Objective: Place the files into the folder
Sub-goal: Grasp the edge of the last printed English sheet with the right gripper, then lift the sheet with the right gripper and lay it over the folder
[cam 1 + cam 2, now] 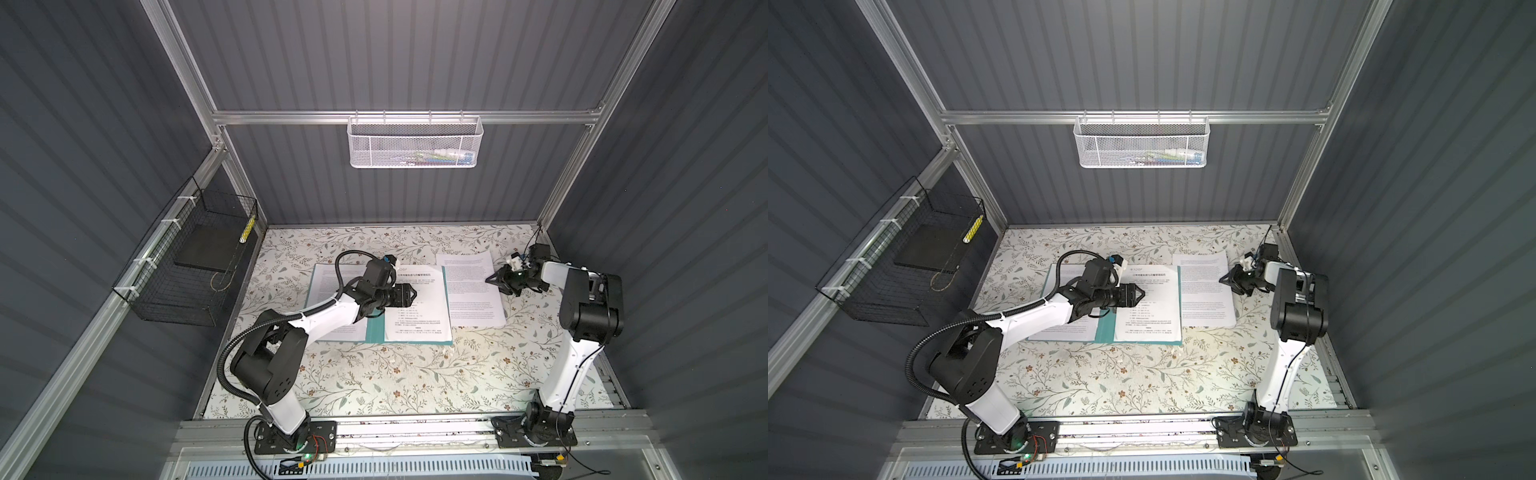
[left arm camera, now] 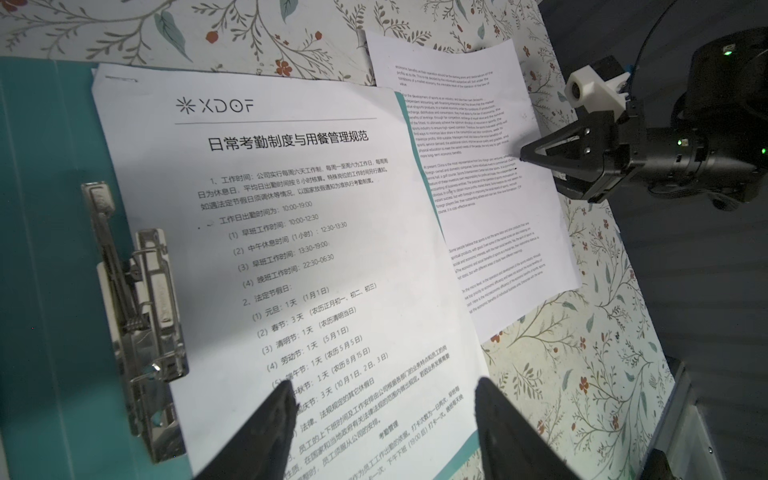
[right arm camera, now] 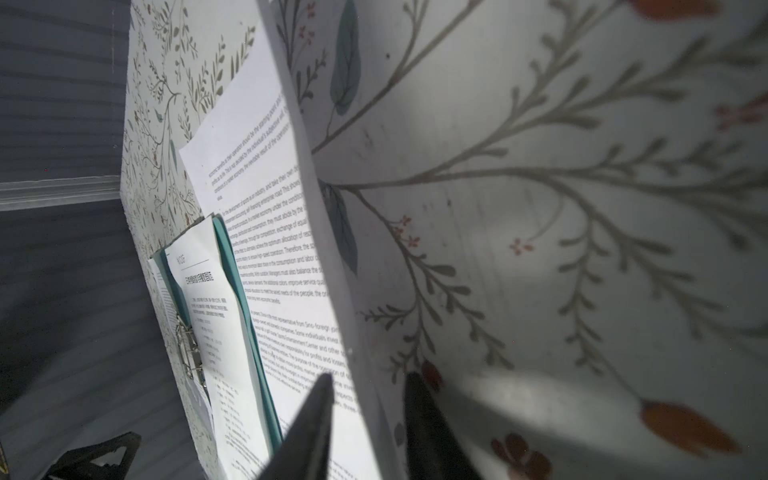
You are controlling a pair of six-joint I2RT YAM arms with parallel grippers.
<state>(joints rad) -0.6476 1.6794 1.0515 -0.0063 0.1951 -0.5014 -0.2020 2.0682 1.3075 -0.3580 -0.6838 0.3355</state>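
1. Step in hand: I'd call this the pickup of the last paper. The right gripper has its jaws pinched nearly to a point on the near edge of the loose sheet, so it looks gripped there. The rest of that sheet lies on the counter, running away from the tips.
2. The folder lies open straight ahead of that gripper, just past the sheet. The sheet's far edge either touches the folder's border or slips just under it, can't tell which.
3. The left gripper is wide open, holding nothing, and hovers over the titled sheet, which lies inside the folder directly below its tips. A third sheet lies in the folder's other half, back under that arm. The metal clip sits just to one side of the tips, along the spine.
4. Next move, my guess: raise the pinched edge a little, then carry the sheet forward onto the titled one. It's thin paper held by one edge, so it'll droop, and the leading edge could snag on the folder's border.
5. Room: the enclosure wall is close behind the right gripper, so there's little space to back off. Ahead is clear, except that the left gripper hangs right over the landing spot.
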